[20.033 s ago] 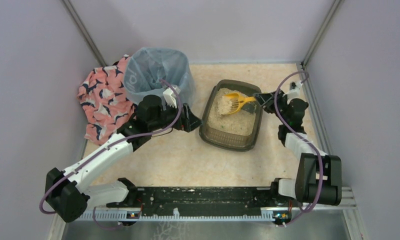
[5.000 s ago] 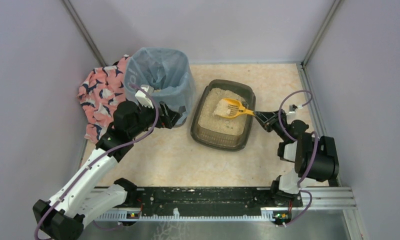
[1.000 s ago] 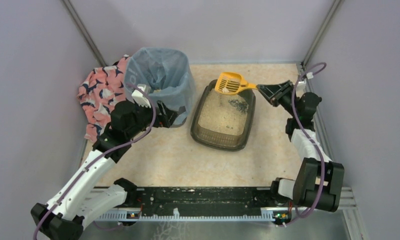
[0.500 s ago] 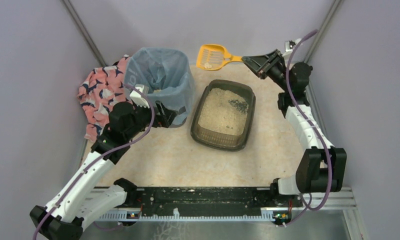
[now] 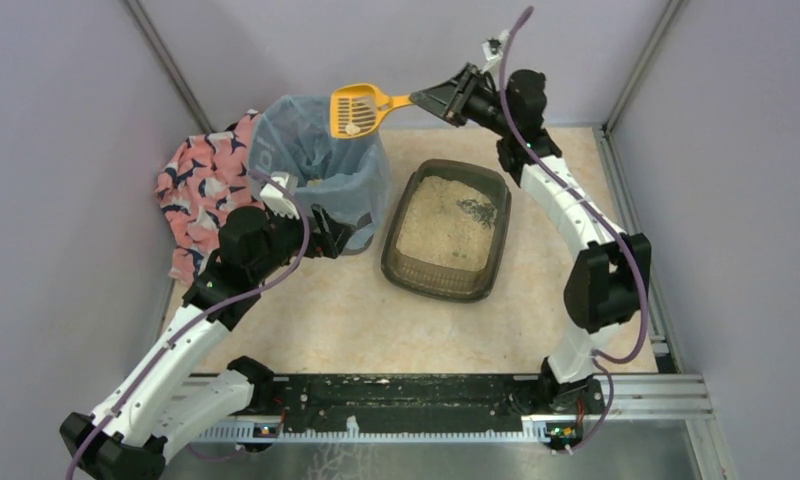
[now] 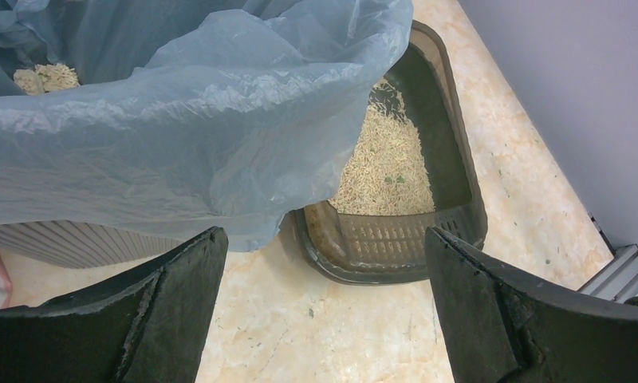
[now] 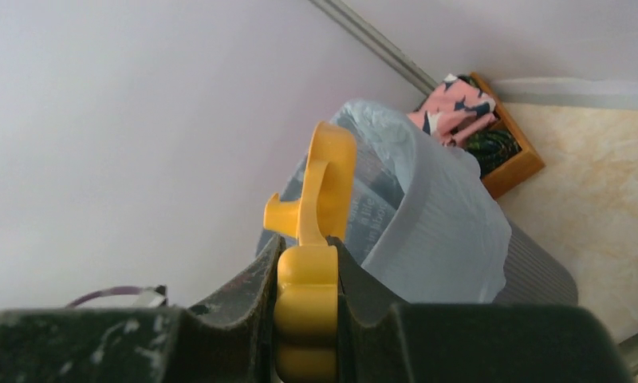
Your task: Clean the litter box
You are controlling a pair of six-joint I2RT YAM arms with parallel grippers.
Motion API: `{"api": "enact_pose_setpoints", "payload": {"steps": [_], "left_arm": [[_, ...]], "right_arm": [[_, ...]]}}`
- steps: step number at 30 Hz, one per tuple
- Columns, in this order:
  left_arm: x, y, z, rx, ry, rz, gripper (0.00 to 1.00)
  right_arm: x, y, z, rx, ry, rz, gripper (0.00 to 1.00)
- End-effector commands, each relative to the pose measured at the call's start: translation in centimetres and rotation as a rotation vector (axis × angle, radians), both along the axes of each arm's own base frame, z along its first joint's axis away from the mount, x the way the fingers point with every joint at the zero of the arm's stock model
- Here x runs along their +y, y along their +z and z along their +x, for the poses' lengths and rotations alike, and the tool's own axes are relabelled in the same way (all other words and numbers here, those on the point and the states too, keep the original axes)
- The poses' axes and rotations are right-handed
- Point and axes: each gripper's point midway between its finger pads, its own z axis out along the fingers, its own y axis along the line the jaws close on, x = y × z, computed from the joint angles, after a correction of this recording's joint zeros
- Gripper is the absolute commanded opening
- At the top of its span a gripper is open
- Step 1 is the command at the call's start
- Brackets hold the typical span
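Right tool (image 5: 432,99) grips scoop (image 5: 356,109) above marbled beige tabletop (image 5: 356,320).

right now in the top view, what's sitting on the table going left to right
pink patterned cloth → bin lined with a blue bag → litter box. Left out: the yellow scoop held in the right claw, since it hangs over the bin.

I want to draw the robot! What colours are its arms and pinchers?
The left arm and right arm are white tubes joined by chunky black round joints. A thin purple cable loops along each one. The left gripper and right gripper are black, each with two wide fingers that look rough and grainy.
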Motion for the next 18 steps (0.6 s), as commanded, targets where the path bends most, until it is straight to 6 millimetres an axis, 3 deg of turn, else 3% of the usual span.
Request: {"api": "enact_pose_setpoints", "payload": {"steps": [1,5,11,18], "left_arm": [[0.4,0.1,0.0,-0.016,0.012,0.005,0.99],[0.5,0.0,0.1,-0.013,0.016,0.011,0.99],[0.3,-0.2,0.2,-0.005,0.011,0.009,0.99],[0.3,-0.4,0.3,0.0,0.013,0.01,0.99]], "right_arm": [[3.8,0.3,0.3,-0.14,0.018,-0.202,0.0],[5.8,0.6,0.2,-0.295,-0.101,-0.441,0.0],[8.8,3.1,-2.5,-0.592,-0.246,-0.729,0.0],[9.7,4.8,-4.0,-0.7,-0.3,-0.785,0.0]]}}
